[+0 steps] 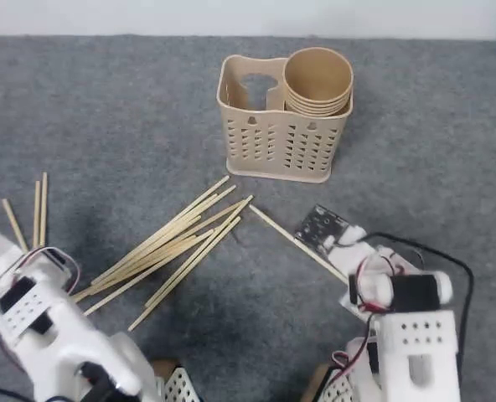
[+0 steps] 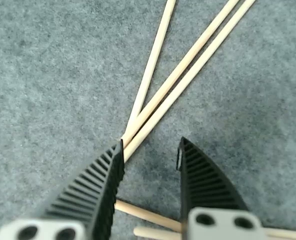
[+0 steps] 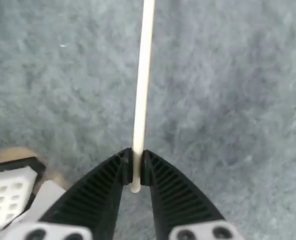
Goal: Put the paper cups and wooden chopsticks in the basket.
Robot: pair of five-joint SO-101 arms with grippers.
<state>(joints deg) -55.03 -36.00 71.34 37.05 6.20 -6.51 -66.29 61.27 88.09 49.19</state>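
Grey carpeted surface (image 1: 105, 109) with a beige perforated plastic basket (image 1: 277, 138) standing upright towards its far side. A nested stack of brown paper cups (image 1: 317, 79) sits in the basket compartment on the right of the high view. A loose fan of pale wooden chopsticks (image 1: 173, 243) lies on the surface in front of the basket, its far tips almost touching it. The right gripper (image 3: 134, 170) has its fingers pinching the end of a single wooden chopstick (image 3: 143, 75), which lies just beside the fan. The left gripper (image 2: 150, 155) hangs with its fingers spread above three separate chopsticks (image 2: 188, 65) lying near the left edge, one fingertip (image 2: 117, 150) at their converging ends
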